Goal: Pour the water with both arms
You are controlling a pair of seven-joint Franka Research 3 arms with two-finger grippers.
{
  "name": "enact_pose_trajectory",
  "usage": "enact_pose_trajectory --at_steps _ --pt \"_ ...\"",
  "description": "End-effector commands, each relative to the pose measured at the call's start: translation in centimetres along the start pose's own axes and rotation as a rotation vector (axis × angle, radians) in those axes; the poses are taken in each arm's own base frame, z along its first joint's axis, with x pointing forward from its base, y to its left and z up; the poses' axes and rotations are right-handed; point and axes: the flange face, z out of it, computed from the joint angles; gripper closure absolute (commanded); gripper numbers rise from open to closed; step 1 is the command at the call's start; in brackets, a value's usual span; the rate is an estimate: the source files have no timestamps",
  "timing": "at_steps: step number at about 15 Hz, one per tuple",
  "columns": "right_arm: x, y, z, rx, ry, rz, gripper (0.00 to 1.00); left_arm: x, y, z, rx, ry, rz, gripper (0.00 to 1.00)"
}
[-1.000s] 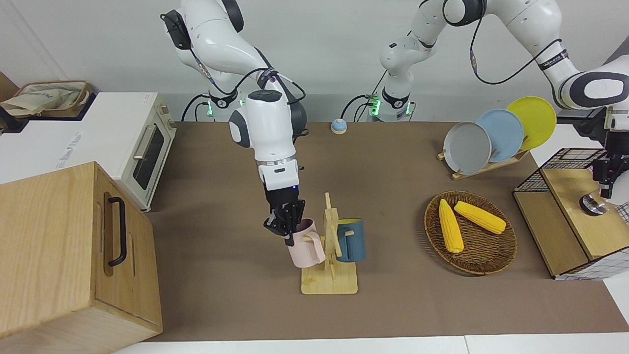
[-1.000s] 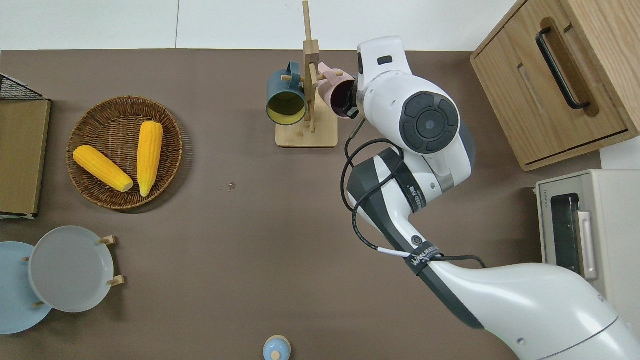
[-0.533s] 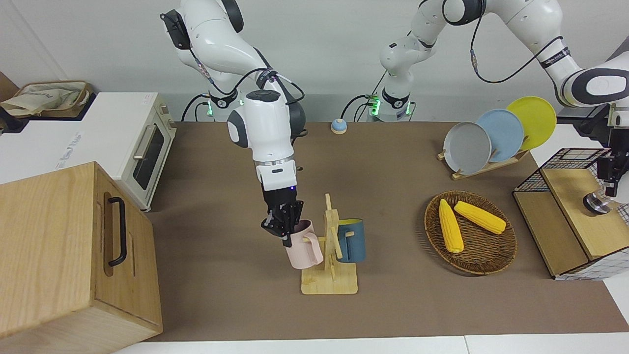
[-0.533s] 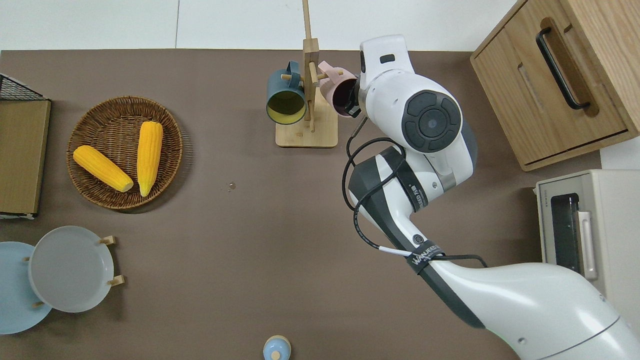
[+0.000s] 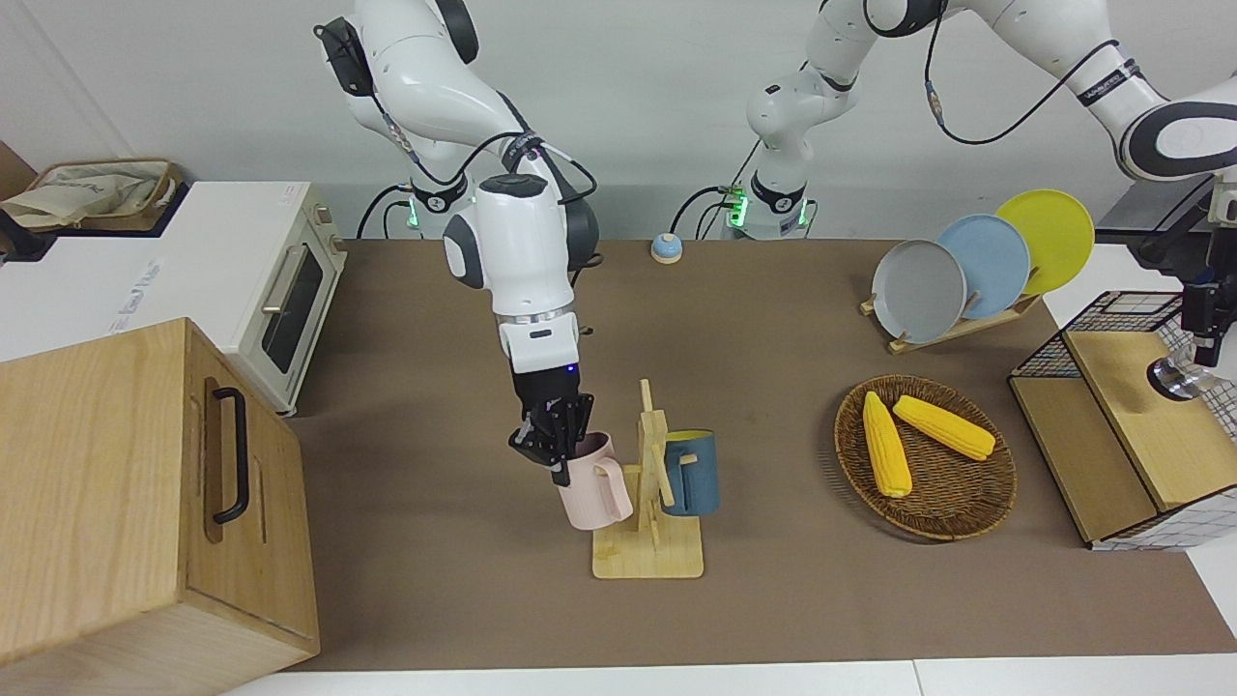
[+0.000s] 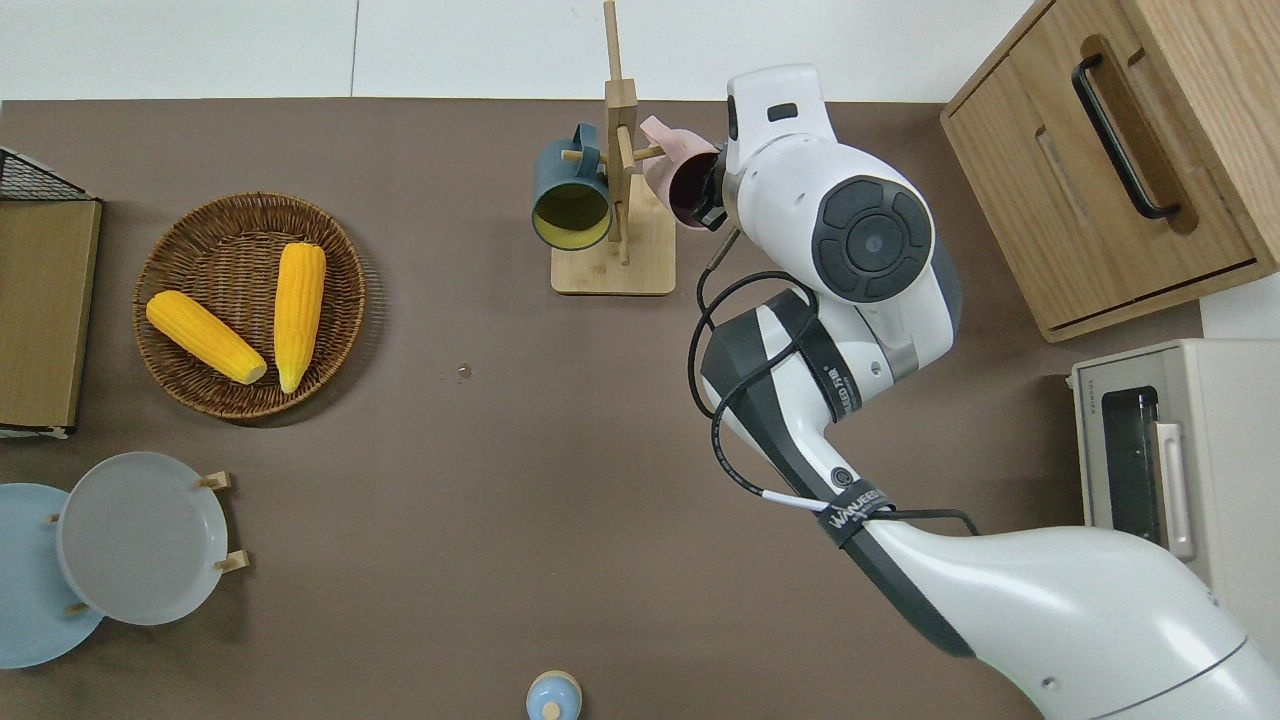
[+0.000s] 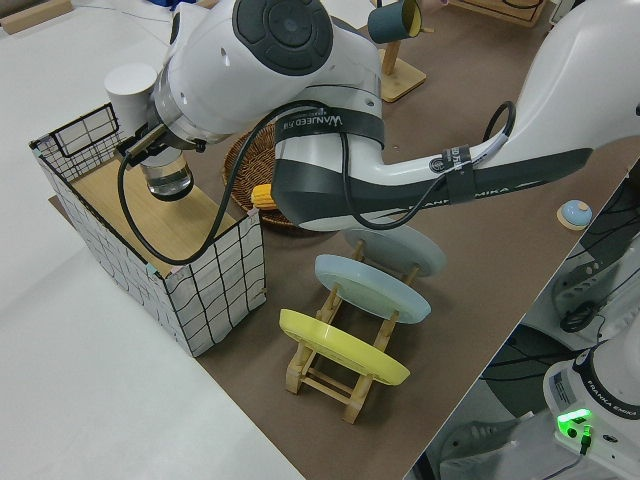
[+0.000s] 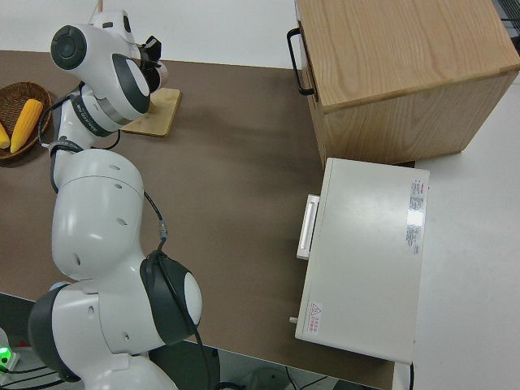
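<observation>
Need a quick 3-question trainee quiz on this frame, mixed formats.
1. True or false: the right gripper is shut on the rim of the pink mug.
2. The left gripper holds: A) a corn cob B) a white cylinder C) a plate
3. Fill in: the blue mug hangs on the wooden ____.

Key: 1 true; 2 B, the white cylinder over the wire-sided box; 3 mug rack.
</observation>
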Motion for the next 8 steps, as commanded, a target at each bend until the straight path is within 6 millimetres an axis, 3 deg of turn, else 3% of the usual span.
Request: enact_pose_trajectory --at_steps 1,8 --pt "-0.1 0.8 -0.6 0.001 0.005 0.016 1.0 1.8 1.3 -2.9 0.006 -0.012 -0.026 1.0" --pt "-0.4 1.8 -1.9 -0.012 0.009 0.024 1.0 2.9 4.0 -4.9 0.005 -0.067 -0.045 1.0"
